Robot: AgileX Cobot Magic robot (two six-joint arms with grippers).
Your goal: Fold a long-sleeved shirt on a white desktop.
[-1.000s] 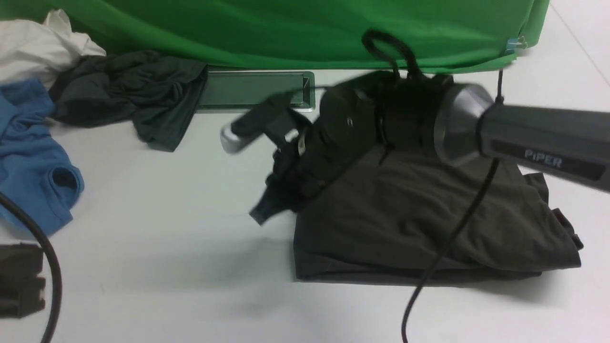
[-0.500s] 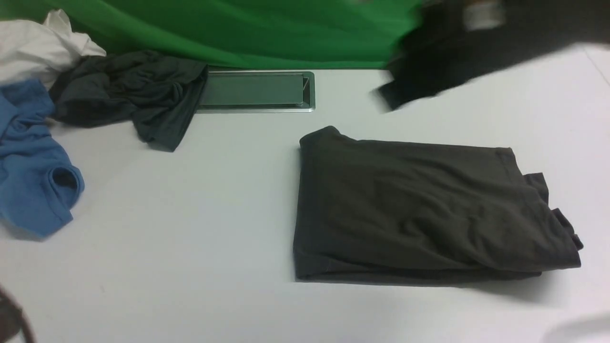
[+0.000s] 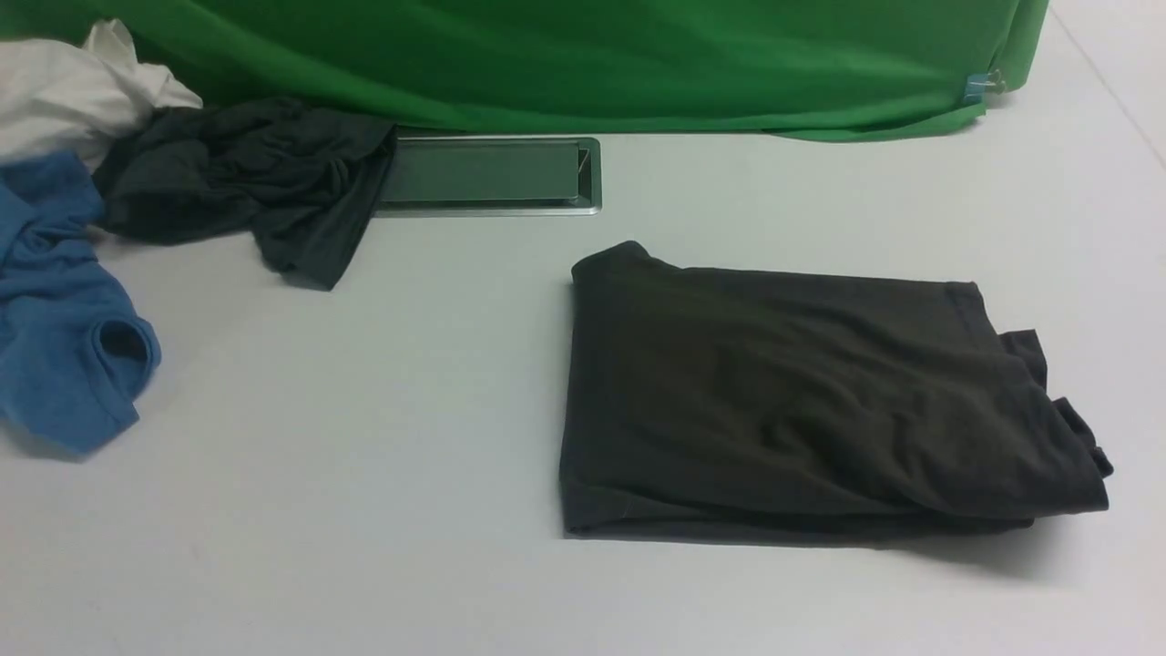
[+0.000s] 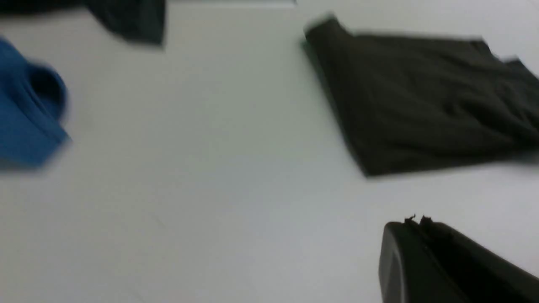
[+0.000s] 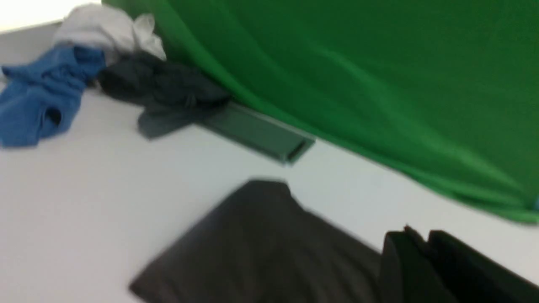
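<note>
The long-sleeved shirt [image 3: 802, 401] lies folded at the table's [image 3: 364, 456] centre-right; my left tool [image 4: 419, 223] and right tool [image 5: 414, 237] are closed, empty.

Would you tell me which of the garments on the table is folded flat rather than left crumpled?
The long-sleeved shirt, dark olive-brown, lies alone as a neat rectangle; the blue garment, grey-teal garment and white garment are bunched together.

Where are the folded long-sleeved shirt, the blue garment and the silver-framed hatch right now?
long-sleeved shirt [image 3: 802, 392], front view, middle of the folded top layer.
blue garment [image 3: 55, 319], front view, middle of the crumpled body.
silver-framed hatch [image 3: 483, 171], front view, centre of its panel.
</note>
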